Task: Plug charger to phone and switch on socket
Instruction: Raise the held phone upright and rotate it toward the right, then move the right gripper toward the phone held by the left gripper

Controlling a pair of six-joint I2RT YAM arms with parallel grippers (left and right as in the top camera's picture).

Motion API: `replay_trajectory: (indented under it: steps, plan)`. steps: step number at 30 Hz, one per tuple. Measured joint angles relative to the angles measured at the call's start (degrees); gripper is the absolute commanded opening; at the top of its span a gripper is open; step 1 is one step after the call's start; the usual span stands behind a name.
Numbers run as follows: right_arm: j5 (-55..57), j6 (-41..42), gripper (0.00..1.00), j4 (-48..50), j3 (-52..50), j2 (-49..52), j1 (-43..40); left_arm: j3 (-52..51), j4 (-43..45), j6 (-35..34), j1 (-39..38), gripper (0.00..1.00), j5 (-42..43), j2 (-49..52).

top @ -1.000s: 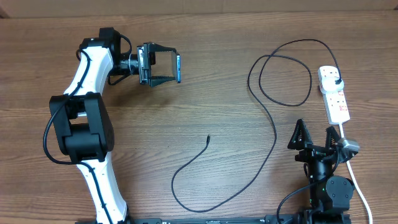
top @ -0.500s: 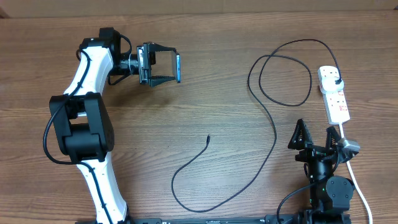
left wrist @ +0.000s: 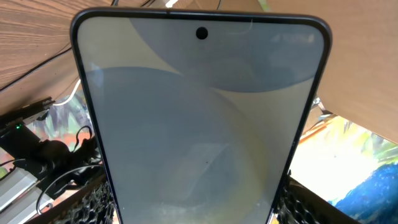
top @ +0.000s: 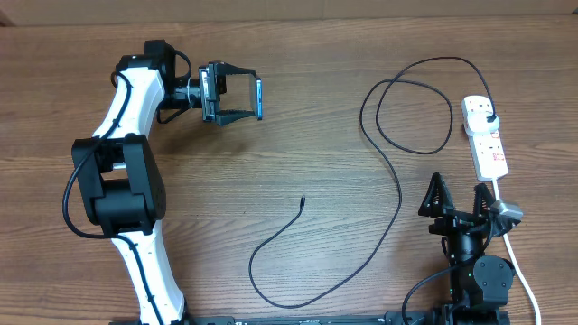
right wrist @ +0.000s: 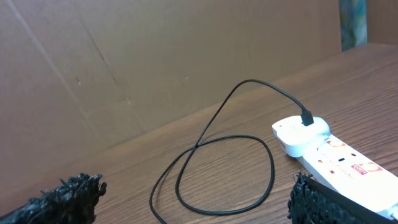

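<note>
Left gripper (top: 256,99) clamped the slim dark-framed smartphone (left wrist: 199,118), upper left. Right gripper (top: 461,200) stood released, lower right, below the white power strip (top: 486,137); thin black charger cable (top: 397,194), plugged there, trailed to centre.

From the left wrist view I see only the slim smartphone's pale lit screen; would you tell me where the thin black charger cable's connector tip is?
Observer: The connector tip lies free on the wooden table, nearer the robot's base than the smartphone, not touching it.
Operator: Thank you; is its other end plugged in?
Observer: Yes, the black plug sits in the white power strip at the right.
Operator: And the right gripper?
Observer: The right gripper is open and empty, near the strip's cord end.
</note>
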Motion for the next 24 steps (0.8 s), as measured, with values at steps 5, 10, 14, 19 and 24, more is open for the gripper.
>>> replay_trajectory:
  steps: [5, 10, 14, 19, 24]
  plan:
    - [-0.6, 0.0, 1.0, -0.1, 0.0, 0.0, 0.0, 0.0, 0.0, 0.5, 0.0, 0.04, 0.0, 0.0]
    - [-2.3, 0.0, 1.0, -0.3, 0.0, 0.0, 0.0, 0.0, -1.6, 1.7, 0.0, 0.04, -1.6, 0.0]
    - [-3.0, 0.0, 1.0, -1.2, 0.0, 0.0, 0.0, 0.0, -4.1, 2.1, 0.0, 0.04, -3.9, 0.0]
    - [-3.1, 0.0, 1.0, -6.4, 1.1, 0.0, 0.0, 0.0, -4.3, 3.2, 0.0, 0.04, -5.3, 0.0]
    - [-3.2, 0.0, 1.0, -13.6, 6.1, 0.4, 0.0, 0.0, -4.3, 3.4, 0.0, 0.04, -6.8, 0.0]
